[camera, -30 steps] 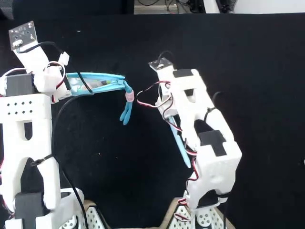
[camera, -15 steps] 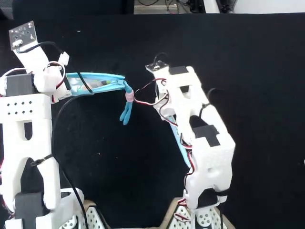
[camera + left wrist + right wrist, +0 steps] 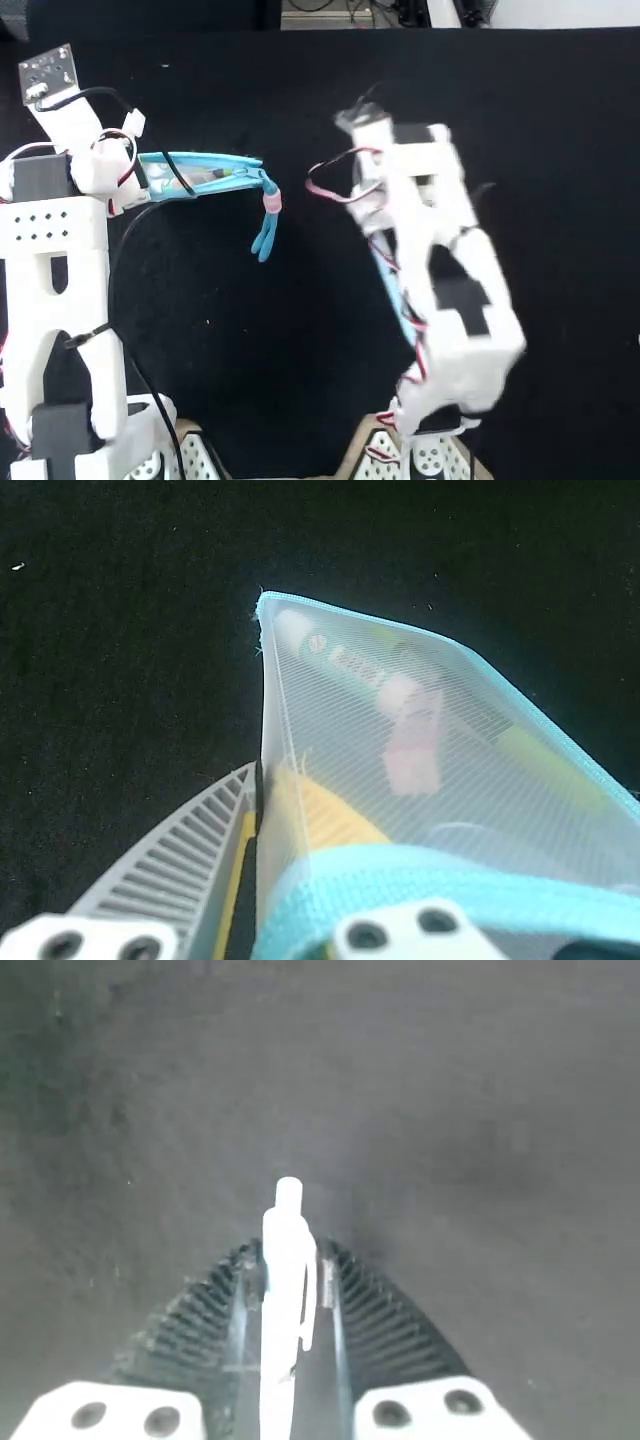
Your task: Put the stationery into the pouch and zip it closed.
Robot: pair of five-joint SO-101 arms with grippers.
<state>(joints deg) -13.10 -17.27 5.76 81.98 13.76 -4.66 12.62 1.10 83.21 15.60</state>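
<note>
The right gripper's [image 3: 288, 1255] ribbed fingers [image 3: 190, 1330] are drawn narrow and clamp a slim pen [image 3: 287, 1290] between them. The pen looks pale, almost white, in the right wrist view and light blue in the high view [image 3: 395, 295]. It runs straight out along the gap between the fingers, and its small rounded tip sticks out just past their ends, over the black tabletop [image 3: 550, 120].

The left gripper's [image 3: 258, 785] fingers [image 3: 190, 880] are closed on one end of the pouch [image 3: 400, 780]; one grey ribbed finger lies flat against the pouch's side. The pouch is a see-through mesh bag with light blue trim along its edges. Through the mesh a green marker with a white cap [image 3: 330, 655] shows near the pouch's far corner. A pink shape [image 3: 412, 750] shows near the pouch's middle, and the yellow shape at the clamped end is the gripper's other finger, seen through the mesh.

In the high view the pouch [image 3: 200, 172] reaches out from the left fingers as a narrow strip. From its free end hangs a zip pull with a pink bead [image 3: 271, 203] and a light blue tassel [image 3: 263, 238]. I cannot tell whether the zip is open or shut.

The pen lies outside the pouch, beyond the zip-pull end and well apart from it, under the blurred right arm [image 3: 440, 270].
</note>
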